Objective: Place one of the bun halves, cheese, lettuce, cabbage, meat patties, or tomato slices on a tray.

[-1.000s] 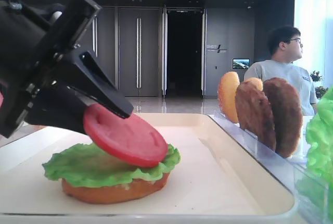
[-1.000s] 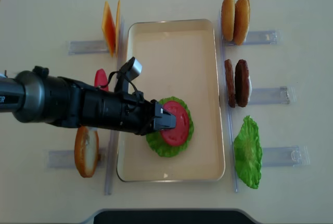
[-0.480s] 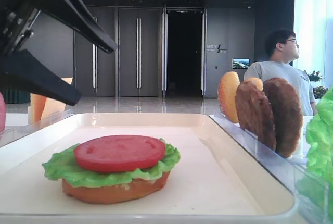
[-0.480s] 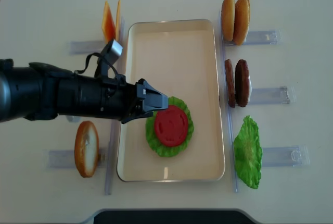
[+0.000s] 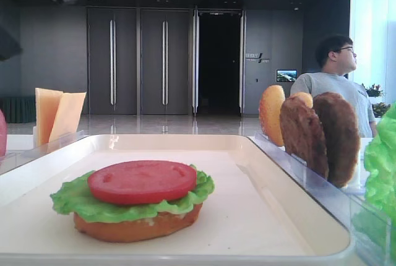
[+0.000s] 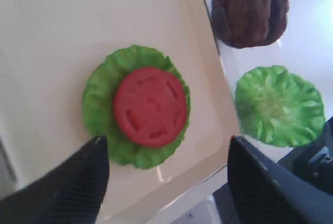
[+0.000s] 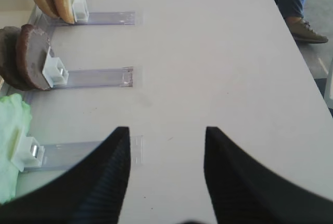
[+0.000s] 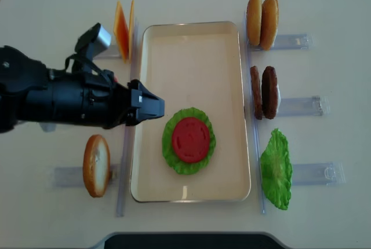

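The tomato (image 8: 189, 139) lies on the lettuce (image 8: 173, 156), in the tray (image 8: 191, 46). Patties (image 8: 264, 92) stand to its right. Cheese (image 8: 123, 32) stands to its left.

Pale cream bench (image 8: 324, 6) fills the overhead view, bare surface w/ a soft sheen. Clear plastic racks (image 8: 290, 41) lie on it in rows both sides of centre, three per side, each a low see-through strip; in the right wrist view small white clips (image 7: 55, 71) sit at the rack ends. Low side view: man in grey t-shirt & glasses (image 5: 337, 80) at right, head turned away. Behind him dark panelled doors (image 5: 139, 62) w/ long vertical handles, an open dark doorway (image 5: 218, 62), small lit screen (image 5: 286, 75) on the wall.
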Controlling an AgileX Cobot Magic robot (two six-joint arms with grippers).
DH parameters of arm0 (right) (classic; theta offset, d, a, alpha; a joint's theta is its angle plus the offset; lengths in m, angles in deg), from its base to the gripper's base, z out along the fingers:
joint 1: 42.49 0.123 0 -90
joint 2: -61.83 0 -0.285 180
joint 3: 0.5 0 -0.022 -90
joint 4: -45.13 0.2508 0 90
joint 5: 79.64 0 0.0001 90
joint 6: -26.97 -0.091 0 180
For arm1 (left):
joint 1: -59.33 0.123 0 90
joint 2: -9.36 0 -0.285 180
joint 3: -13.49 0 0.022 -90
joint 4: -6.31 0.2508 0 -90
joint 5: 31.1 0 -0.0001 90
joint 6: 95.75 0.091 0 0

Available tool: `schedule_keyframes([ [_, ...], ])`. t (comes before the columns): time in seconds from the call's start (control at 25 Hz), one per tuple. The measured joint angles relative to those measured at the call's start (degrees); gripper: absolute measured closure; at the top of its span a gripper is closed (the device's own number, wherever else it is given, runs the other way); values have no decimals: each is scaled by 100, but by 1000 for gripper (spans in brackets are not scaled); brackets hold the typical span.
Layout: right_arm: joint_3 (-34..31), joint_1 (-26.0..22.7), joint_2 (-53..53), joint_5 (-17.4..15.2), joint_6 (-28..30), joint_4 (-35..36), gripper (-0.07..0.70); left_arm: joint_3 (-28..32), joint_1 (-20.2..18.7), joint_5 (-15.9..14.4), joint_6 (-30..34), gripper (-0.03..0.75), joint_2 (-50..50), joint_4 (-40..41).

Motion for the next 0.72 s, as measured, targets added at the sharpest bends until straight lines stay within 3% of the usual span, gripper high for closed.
schedule_keyframes([
  [0.12, 0, 0, 0, 0, 0, -5, 285, -595, 172, -814, -1362, 176, 166, 1797],
  [0.24, 0, 0, 0, 0, 0, -5, 285, -1070, 374, -1502, -2184, 230, 172, 3097],
  [0.36, 0, 0, 0, 0, 0, -5, 285, -1314, 615, -1974, -2419, 303, 172, 3678],
  [0.48, 0, 0, 0, 0, 0, -5, 285, -1365, 896, -2307, -2466, 326, 172, 4059],
  [0.72, 0, 0, 0, 0, 0, -10, 285, -1378, 1858, -2702, -2480, 333, 172, 4706],
])
